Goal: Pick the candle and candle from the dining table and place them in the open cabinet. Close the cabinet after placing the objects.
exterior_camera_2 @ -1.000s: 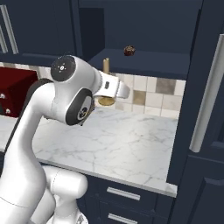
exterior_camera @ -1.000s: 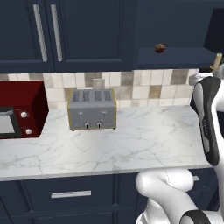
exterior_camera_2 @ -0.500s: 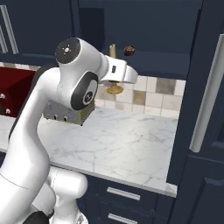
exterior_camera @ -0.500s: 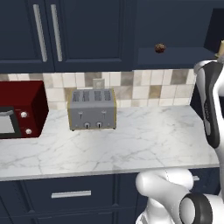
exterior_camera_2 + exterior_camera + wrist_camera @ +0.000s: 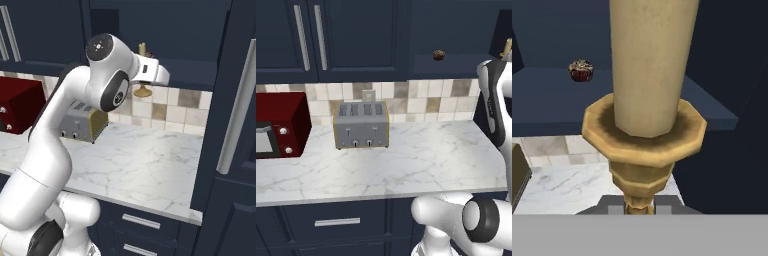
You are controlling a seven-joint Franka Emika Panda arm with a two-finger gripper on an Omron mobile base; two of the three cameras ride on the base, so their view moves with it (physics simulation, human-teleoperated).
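Gripper [image 5: 639, 206] clamps tan taper candle on brass holder [image 5: 644, 100], upright; open navy cabinet shelf [image 5: 557, 100] lies at ten o'clock.

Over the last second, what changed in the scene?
The gripper, shut on the tan taper candle in its brass holder, rose from backsplash height to the open shelf of the dark navy wall cabinet, carrying the candle up towards it. The grip has not changed. The silver four-slot toaster, the red microwave, the small brown object on the shelf and the base stayed put.
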